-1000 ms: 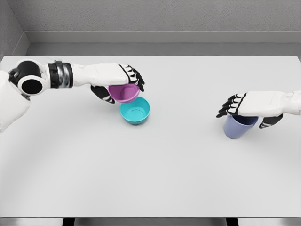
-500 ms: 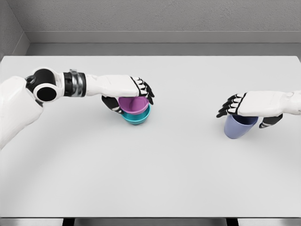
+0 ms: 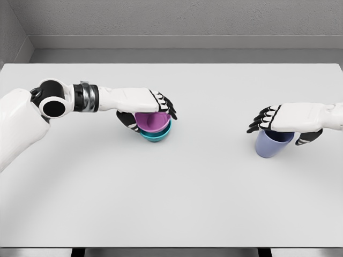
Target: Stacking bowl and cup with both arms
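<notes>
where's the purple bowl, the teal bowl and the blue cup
purple bowl [image 3: 152, 122], head view, on its inner wall below the left hand's fingers.
teal bowl [image 3: 158, 134], head view, on its outer rim under the purple bowl.
blue cup [image 3: 270, 147], head view, on its front wall below the right hand.

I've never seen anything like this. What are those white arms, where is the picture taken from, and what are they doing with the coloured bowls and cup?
This is a computer simulation of a human-shaped robot, seen from a camera on its own head, looking down at a white table. The two white arms are the robot's own. Its left hand grips a purple bowl from above; that bowl sits nested inside a teal bowl on the table. Its right hand is closed over the top of a bluish-purple cup, which appears to stand on the table off to the right, apart from the bowls. The job is stacking these pieces: the bowls are together, the cup not yet.
</notes>
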